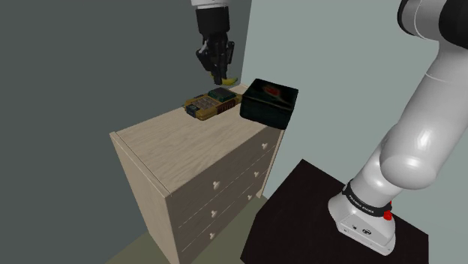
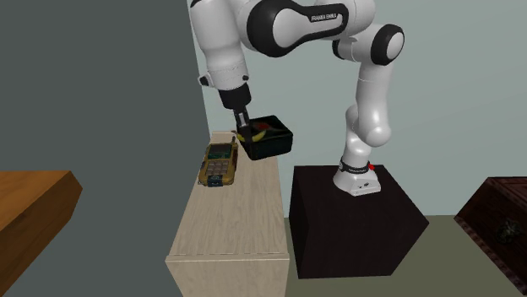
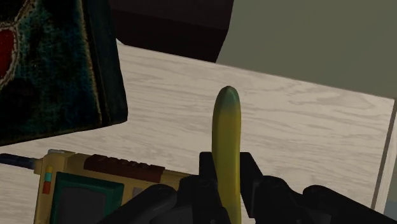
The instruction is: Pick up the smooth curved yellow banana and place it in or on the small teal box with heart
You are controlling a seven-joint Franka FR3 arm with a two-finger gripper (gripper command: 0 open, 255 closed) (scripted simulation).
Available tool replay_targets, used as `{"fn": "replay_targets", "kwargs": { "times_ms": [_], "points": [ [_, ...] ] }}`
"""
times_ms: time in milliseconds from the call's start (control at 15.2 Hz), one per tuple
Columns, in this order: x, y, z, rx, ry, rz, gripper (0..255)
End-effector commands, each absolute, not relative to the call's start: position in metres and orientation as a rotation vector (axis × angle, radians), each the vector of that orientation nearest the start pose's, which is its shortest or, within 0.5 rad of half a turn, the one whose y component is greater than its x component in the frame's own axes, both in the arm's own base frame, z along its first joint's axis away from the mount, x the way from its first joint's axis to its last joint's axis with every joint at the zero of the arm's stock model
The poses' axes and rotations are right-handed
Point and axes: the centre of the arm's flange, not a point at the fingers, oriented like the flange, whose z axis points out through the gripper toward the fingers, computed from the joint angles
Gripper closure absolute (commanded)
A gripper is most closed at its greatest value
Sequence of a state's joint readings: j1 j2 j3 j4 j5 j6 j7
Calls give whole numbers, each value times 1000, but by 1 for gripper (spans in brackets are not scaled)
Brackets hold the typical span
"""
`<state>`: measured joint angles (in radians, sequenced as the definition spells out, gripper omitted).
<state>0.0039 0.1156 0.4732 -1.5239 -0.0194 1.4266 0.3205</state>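
Pincer (image 3: 227,164) is clamped on the yellow banana (image 3: 226,121) low on its length, with the free end projecting past the fingertips. The fruit is held clear of the dresser (image 1: 172,135) top near its wall-side edge, just beside the dark teal box (image 1: 270,101) and above the yellow keypad device (image 1: 208,103). Judged light and fairly firm but bruisable, with smooth skin liable to pivot in the grip, so a hold across mid-body would be steadier.

I see the gripper (image 2: 242,121) at the dark box (image 2: 272,145) rim, banana (image 2: 252,132) at its tips (a yellow keypad device (image 2: 220,163) lies nearby on the dresser (image 2: 228,228)).
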Motion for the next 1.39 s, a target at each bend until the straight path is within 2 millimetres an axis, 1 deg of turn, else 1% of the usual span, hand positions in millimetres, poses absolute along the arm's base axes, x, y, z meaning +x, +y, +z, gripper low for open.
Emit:
{"fn": "replay_targets", "kwargs": {
  "times_ms": [0, 1056, 1320],
  "points": [
    [503, 222, 579, -3163, -251, 315, 255],
    [460, 15, 580, -3163, -251, 315, 255],
    [460, 15, 559, -3163, -251, 315, 255]
  ]
}}
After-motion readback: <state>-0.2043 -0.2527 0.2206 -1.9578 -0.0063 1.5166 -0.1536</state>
